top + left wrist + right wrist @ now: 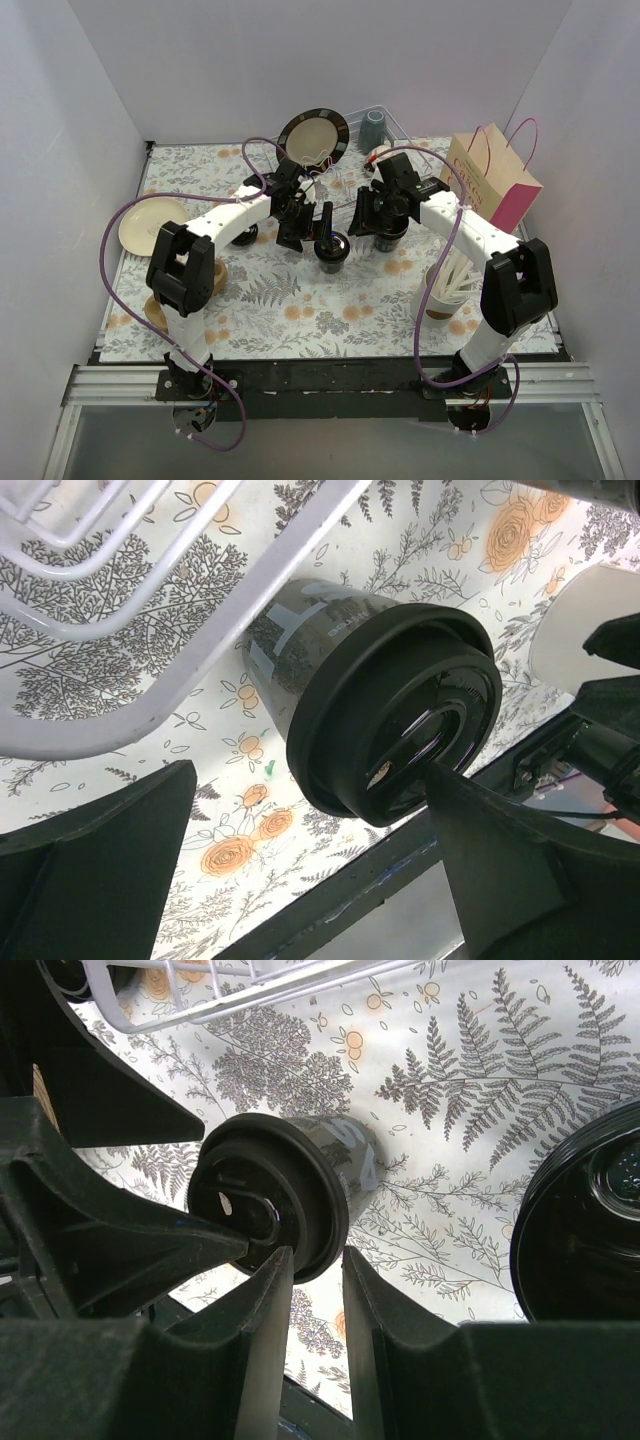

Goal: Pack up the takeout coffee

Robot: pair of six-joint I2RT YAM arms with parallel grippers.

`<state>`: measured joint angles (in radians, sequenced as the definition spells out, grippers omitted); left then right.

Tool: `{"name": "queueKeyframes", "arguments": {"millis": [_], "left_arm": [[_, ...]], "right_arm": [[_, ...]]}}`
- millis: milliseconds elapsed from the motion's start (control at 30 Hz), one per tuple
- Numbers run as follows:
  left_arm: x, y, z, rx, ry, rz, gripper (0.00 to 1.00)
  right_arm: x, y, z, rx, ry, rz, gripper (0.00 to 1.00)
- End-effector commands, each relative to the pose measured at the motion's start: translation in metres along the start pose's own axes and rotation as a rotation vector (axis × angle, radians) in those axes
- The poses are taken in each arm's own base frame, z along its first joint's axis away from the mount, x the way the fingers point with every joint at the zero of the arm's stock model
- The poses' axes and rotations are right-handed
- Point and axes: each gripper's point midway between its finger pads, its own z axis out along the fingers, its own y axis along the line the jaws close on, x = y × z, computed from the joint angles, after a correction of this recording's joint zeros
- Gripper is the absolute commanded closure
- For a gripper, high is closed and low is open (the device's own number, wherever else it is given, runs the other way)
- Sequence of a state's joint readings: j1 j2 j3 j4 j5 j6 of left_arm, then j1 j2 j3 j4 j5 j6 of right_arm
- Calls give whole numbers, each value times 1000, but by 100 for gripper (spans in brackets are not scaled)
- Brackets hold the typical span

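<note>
A black paper cup with a black lid [332, 250] stands on the floral mat in the middle. In the left wrist view this cup [390, 710] sits between the wide-open fingers of my left gripper [310, 780], and I see no touch. My left gripper [308, 228] hovers just left of and above it. A second lidded black cup [390, 238] stands under my right gripper [368, 215]. In the right wrist view the right gripper [318, 1265] has its fingers nearly together and empty, with the first cup [270, 1195] just beyond them and the second cup's lid [590, 1225] at the right.
A white wire dish rack [400, 135] at the back holds a dark-rimmed plate [313, 135] and a grey-blue mug [372, 128]. A paper bag with pink sides [495, 180] stands at the back right. A white cup of stirrers [445, 290] is on the right. A cream plate [150, 225] lies on the left.
</note>
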<state>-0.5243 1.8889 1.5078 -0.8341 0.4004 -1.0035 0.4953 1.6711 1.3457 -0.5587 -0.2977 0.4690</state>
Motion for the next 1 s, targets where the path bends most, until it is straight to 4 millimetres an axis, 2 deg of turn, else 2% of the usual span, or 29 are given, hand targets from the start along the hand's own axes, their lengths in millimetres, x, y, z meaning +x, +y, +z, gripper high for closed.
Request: {"name": "queueKeyframes", "arguments": {"millis": [0,267,500,600,700,733,800,833,867,900,967], "left_arm": [[-18,-2,-23,-45,-90,17,2],[-35,-19,-42,-1,-178,-18,2],[-32,-29,-45,44,-167,-38,2],[-38,-37,-56,65,-203,-33,2],[-58,-35,-81,31,-334,-57,2],[-73,-37,-101,27,-437,-62,2],[-80,-20,-113,37,-502,-171,2],[-85,-30,-123,131,-532,-154,2],[-72,-24,-121,172,-515,-162,2],[-73,-16,-126,202,-531,-181,2],[-61,-16,-115,262,-486,-176,22]], "right_arm": [[-11,16,-13,-25,-29,-40,65],[-10,19,-12,-10,-21,-54,65],[-13,27,-4,-16,-13,-70,66],[-19,36,-5,-24,-24,-82,66],[-24,44,-5,-35,-32,-108,67],[-24,45,-4,-36,-26,-109,67],[-23,49,-2,-46,-16,-120,67],[-22,49,0,-45,-11,-120,68],[-20,52,1,-54,-5,-124,68],[-19,52,2,-55,-3,-125,68],[-17,53,7,-61,10,-126,68]]}}
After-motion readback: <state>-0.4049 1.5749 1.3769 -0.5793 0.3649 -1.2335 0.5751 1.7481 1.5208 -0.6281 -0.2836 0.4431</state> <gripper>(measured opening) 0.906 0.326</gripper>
